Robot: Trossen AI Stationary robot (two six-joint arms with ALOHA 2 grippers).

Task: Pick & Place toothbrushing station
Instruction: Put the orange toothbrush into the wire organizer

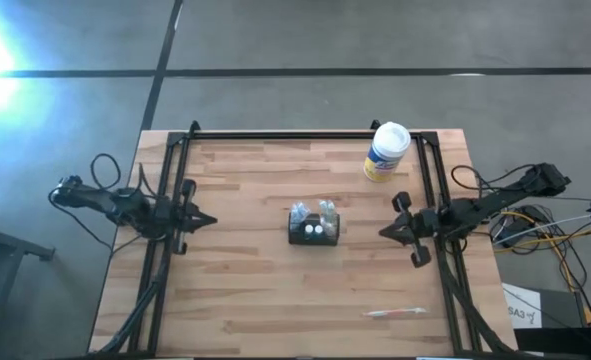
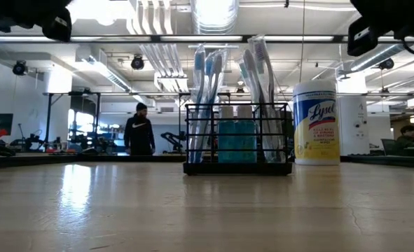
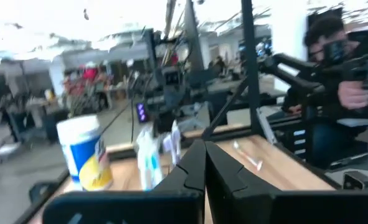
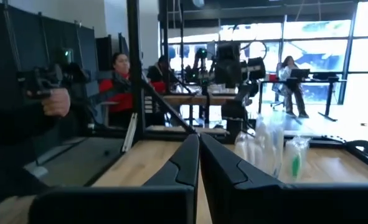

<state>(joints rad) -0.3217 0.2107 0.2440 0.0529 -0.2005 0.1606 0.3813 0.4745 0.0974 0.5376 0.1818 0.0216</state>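
Only the high view shows a loose toothbrush (image 1: 395,313) near the toothbrushing station (image 1: 314,227).

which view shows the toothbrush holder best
The low view: the toothbrush holder stands side-on and unblocked, brushes upright. The high view shows only its top, small; both wrist views catch it blurred, behind their own fingers.

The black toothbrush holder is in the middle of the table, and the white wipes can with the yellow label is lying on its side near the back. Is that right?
Almost. The black toothbrush holder does sit in the middle of the table, but the white wipes can is not on its side. The low view shows it standing upright, behind and to the right of the holder.
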